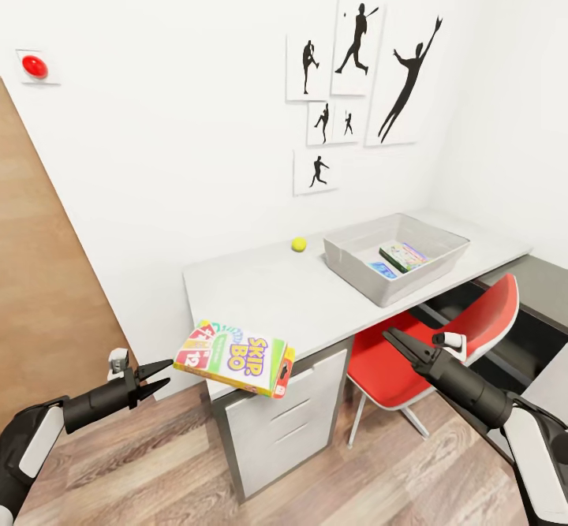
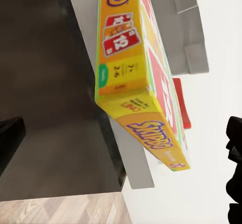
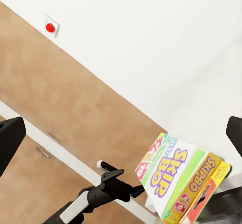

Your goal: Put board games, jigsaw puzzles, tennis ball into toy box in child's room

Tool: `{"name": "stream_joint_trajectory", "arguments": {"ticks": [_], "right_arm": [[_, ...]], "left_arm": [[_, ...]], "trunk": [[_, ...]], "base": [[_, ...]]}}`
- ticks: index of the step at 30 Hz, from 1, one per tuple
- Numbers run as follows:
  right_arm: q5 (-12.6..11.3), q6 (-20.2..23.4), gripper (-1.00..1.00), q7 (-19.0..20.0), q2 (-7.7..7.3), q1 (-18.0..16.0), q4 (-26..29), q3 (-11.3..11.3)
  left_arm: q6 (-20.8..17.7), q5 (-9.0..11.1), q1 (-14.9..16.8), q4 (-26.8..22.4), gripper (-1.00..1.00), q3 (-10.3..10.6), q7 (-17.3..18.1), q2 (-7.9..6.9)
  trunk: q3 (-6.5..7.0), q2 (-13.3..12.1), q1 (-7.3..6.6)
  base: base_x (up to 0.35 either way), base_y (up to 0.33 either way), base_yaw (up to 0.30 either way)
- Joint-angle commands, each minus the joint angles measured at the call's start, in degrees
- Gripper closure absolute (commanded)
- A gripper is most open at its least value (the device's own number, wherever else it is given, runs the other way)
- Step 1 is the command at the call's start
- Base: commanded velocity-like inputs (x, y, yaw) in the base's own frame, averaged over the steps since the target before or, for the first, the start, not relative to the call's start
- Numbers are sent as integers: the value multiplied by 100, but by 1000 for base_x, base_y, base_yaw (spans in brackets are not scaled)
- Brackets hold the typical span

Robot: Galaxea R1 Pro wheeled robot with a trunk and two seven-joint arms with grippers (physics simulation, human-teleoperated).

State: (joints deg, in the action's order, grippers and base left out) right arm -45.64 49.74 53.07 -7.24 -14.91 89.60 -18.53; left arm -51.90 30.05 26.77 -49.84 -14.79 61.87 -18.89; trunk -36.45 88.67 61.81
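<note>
A yellow-green-red Skip-Bo board game (image 1: pixel 237 356) lies on the front left corner of the table (image 1: pixel 260 289), hanging over its edge. My left gripper (image 1: pixel 158 378) is open just left of the box, fingertips by its end; in the left wrist view the box (image 2: pixel 131 58) sits between the wide-apart fingers. My right gripper (image 1: pixel 394 341) hovers open in front of the table, over the red chair. The tennis ball (image 1: pixel 298 244) rests near the wall. The grey toy box (image 1: pixel 359 274) holds a bright board game (image 1: pixel 404 256) and a smaller blue one (image 1: pixel 383 270). The bed is out of view.
A red chair (image 1: pixel 465 337) stands tucked under the table at the right. White drawer fronts (image 1: pixel 284 415) sit below the table's left end. A brown door panel (image 1: pixel 39 289) lines the left wall, and wood floor (image 1: pixel 158 471) lies in front.
</note>
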Motion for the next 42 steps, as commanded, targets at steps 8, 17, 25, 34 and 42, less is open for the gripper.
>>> {"name": "stream_joint_trajectory", "arguments": {"ticks": [8,17,25,34,42], "right_arm": [[-6,27,-100,10,2,-3,-4,-5],[-6,27,-100,10,2,-3,-4,-4],[-7,27,-100,10,1,-3,-6,-3],[-6,27,-100,10,3,-3,-7,-3],[-6,27,-100,10,3,-6,-9,-2]], "left_arm": [[-10,2,3,1,-100,-1,9,6],[-5,1,3,1,-100,2,9,5],[-2,1,3,1,-100,2,9,7],[3,1,3,1,-100,3,9,8],[4,1,3,1,-100,2,9,8]], "trunk": [[-5,3,0],[-5,3,0],[-5,3,0],[-5,3,0],[-5,3,0]], "base": [[0,-4,0],[0,-141,0],[0,-21,0],[125,57,0],[43,20,0]]}}
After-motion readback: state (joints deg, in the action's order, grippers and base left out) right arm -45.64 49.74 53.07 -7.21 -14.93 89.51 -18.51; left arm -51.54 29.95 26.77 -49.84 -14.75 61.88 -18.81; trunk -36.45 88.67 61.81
